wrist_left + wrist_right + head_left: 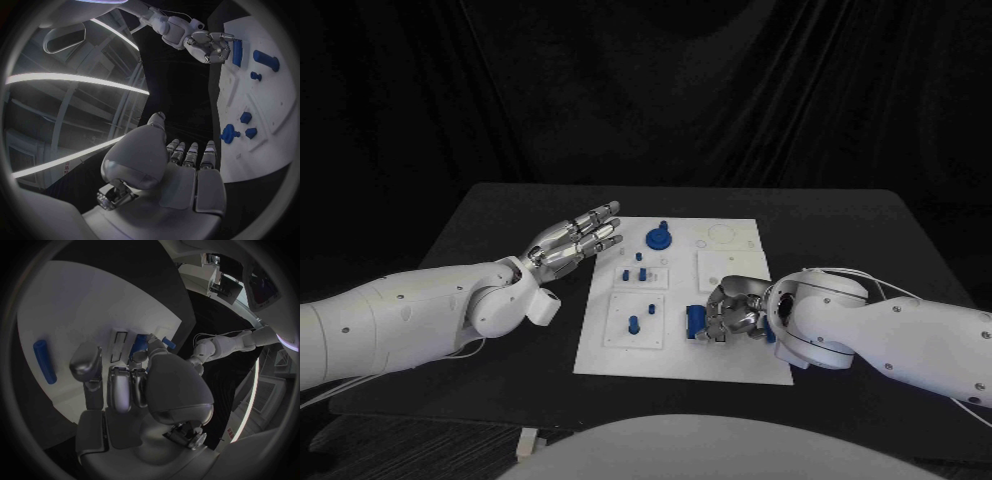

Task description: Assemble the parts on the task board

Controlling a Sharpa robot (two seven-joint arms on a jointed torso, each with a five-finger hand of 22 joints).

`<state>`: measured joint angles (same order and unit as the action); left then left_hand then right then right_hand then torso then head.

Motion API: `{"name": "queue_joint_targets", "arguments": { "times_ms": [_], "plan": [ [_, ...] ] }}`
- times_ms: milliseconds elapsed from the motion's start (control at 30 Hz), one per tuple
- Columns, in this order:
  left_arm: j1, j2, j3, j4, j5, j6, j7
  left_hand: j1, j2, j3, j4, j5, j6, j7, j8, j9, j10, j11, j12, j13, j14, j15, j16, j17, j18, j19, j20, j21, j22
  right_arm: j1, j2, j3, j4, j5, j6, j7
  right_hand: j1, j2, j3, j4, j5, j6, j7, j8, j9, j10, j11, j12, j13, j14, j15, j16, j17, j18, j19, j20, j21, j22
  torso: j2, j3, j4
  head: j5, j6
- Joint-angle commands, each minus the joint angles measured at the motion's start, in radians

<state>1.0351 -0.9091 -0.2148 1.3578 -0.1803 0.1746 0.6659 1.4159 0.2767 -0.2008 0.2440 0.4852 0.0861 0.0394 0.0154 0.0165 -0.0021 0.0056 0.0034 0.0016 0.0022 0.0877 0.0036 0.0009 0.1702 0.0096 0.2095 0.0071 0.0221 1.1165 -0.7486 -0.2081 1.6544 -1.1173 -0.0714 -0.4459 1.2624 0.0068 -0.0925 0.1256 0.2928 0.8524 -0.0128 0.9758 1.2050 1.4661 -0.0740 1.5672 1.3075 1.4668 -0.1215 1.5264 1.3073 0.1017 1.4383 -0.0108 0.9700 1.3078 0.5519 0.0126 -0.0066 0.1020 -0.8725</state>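
Note:
The white task board (733, 355) lies in the middle of the table. My right hand (733, 310) is curled down over its near right part. Thumb and fingers are closed above an upright blue part (692, 320) (140, 344) (237, 52) that stands at the board's surface. A long blue bar (44, 361) lies flat on the board beside that hand. My left hand (574, 240) (187, 157) hovers open at the board's far left edge, fingers stretched out and holding nothing. A round blue part (659, 238) (229, 134) sits just ahead of its fingertips.
Small blue parts (635, 272) stand in the board's left column, with another blue piece (635, 323) (265, 59) nearer me. The black table (862, 220) has free room to the far right and behind the board.

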Motion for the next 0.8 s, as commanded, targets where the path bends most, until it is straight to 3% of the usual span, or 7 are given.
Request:
{"name": "queue_joint_targets", "arguments": {
  "times_ms": [33, 167, 333, 400, 433, 633, 800],
  "plan": [
    [-0.001, 0.002, 0.001, 0.001, 0.006, 0.015, 0.007, 0.010, 0.001, 0.000, -0.010, 0.005, 0.003, 0.005, 0.004, 0.001, 0.002, 0.009, -0.003, -0.002, -0.002, 0.007, -0.004, -0.001, 0.009, -0.001, 0.009, 0.001, 0.001, -0.005, 0.003, 0.000, -0.004, -0.008, 0.029, -0.017, -0.009, -0.002, -0.018, 0.007, -0.099, 0.009, 0.002, 0.008, 0.006, 0.105, -0.003, 0.004, 0.263, 0.089, -0.008, 0.002, 0.192, 0.006, 0.000, -0.004, -0.008, 0.119, 0.000, 0.0001, -0.0002, 0.001, 0.000],
    [-0.001, 0.003, 0.001, 0.001, 0.006, 0.017, 0.006, 0.012, 0.001, 0.001, -0.012, 0.007, 0.004, 0.006, 0.004, 0.001, 0.002, 0.010, -0.003, -0.002, -0.002, 0.008, -0.004, -0.001, 0.009, -0.001, 0.010, 0.001, 0.001, -0.006, 0.004, 0.000, -0.007, -0.008, 0.031, -0.020, -0.035, -0.013, -0.041, 0.025, -0.237, 0.006, 0.002, 0.009, 0.012, 0.105, -0.003, 0.004, 0.263, 0.089, -0.007, 0.003, 0.192, 0.006, 0.001, -0.004, -0.010, 0.119, 0.000, 0.0001, -0.0002, 0.001, 0.000],
    [-0.002, 0.002, 0.001, 0.002, 0.006, 0.015, 0.009, 0.014, 0.001, 0.003, -0.015, 0.010, 0.004, 0.007, 0.005, 0.001, 0.002, 0.011, -0.003, -0.002, -0.002, 0.008, -0.004, -0.001, 0.009, -0.001, 0.010, 0.001, 0.001, -0.007, -0.015, 0.000, 0.007, -0.007, -0.010, -0.009, -0.083, -0.063, -0.054, 0.079, -0.244, -0.020, 0.000, -0.012, 0.003, 0.105, -0.005, 0.004, 0.263, 0.089, -0.009, 0.002, 0.191, 0.006, 0.001, -0.006, -0.012, 0.118, 0.000, 0.0001, 0.0000, 0.001, 0.000],
    [-0.002, 0.001, 0.001, 0.002, 0.006, 0.014, 0.010, 0.014, 0.001, 0.003, -0.016, 0.011, 0.004, 0.007, 0.005, 0.001, 0.002, 0.011, -0.003, -0.002, -0.002, 0.008, -0.004, -0.001, 0.009, -0.001, 0.011, 0.001, 0.001, -0.002, -0.035, 0.000, 0.024, -0.003, -0.050, 0.002, -0.106, -0.088, -0.040, 0.128, -0.244, -0.082, 0.000, -0.080, -0.041, 0.105, -0.006, 0.004, 0.263, 0.089, -0.010, 0.002, 0.190, 0.006, 0.001, -0.007, -0.013, 0.118, 0.000, -0.0001, 0.0000, 0.004, 0.000],
    [-0.002, 0.000, 0.001, 0.003, 0.006, 0.013, 0.010, 0.014, 0.001, 0.003, -0.016, 0.011, 0.004, 0.007, 0.005, 0.001, 0.002, 0.011, -0.003, -0.002, -0.002, 0.008, -0.004, -0.001, 0.009, -0.001, 0.011, 0.001, 0.001, 0.004, -0.048, 0.000, 0.032, 0.002, -0.071, 0.008, -0.163, -0.095, -0.022, 0.159, -0.232, -0.080, 0.011, -0.173, -0.125, 0.105, 0.002, 0.004, 0.263, 0.089, -0.004, 0.003, 0.192, 0.005, 0.003, -0.004, -0.011, 0.119, 0.000, 0.0000, 0.0002, 0.004, 0.000],
    [-0.002, -0.003, 0.001, 0.003, 0.006, 0.011, 0.011, 0.015, 0.000, 0.004, -0.018, 0.012, 0.005, 0.007, 0.005, 0.001, 0.002, 0.012, -0.003, -0.002, -0.002, 0.008, -0.004, -0.001, 0.009, -0.001, 0.011, 0.001, 0.001, 0.074, -0.128, 0.000, 0.083, 0.036, -0.132, 0.003, -0.299, -0.078, -0.014, 0.165, -0.230, -0.011, 0.056, -0.447, -0.426, 0.105, 0.038, 0.004, 0.263, 0.090, 0.029, 0.005, 0.193, 0.004, 0.006, 0.021, -0.001, 0.122, 0.000, -0.0002, -0.0003, 0.002, 0.000],
    [-0.002, -0.001, 0.001, 0.001, 0.006, 0.012, 0.010, 0.016, 0.000, 0.004, -0.019, 0.013, 0.005, 0.007, 0.005, 0.001, 0.002, 0.012, -0.003, -0.002, -0.002, 0.008, -0.004, -0.001, 0.009, -0.001, 0.011, 0.001, 0.001, 0.134, -0.183, 0.000, 0.099, 0.054, -0.106, -0.051, -0.373, -0.025, -0.074, 0.165, -0.180, 0.053, 0.070, -0.584, -0.598, 0.105, 0.057, 0.004, 0.263, 0.090, 0.039, 0.004, 0.191, 0.002, 0.008, 0.037, 0.010, 0.124, 0.000, 0.0002, -0.0002, 0.003, 0.000]
  ]
}}
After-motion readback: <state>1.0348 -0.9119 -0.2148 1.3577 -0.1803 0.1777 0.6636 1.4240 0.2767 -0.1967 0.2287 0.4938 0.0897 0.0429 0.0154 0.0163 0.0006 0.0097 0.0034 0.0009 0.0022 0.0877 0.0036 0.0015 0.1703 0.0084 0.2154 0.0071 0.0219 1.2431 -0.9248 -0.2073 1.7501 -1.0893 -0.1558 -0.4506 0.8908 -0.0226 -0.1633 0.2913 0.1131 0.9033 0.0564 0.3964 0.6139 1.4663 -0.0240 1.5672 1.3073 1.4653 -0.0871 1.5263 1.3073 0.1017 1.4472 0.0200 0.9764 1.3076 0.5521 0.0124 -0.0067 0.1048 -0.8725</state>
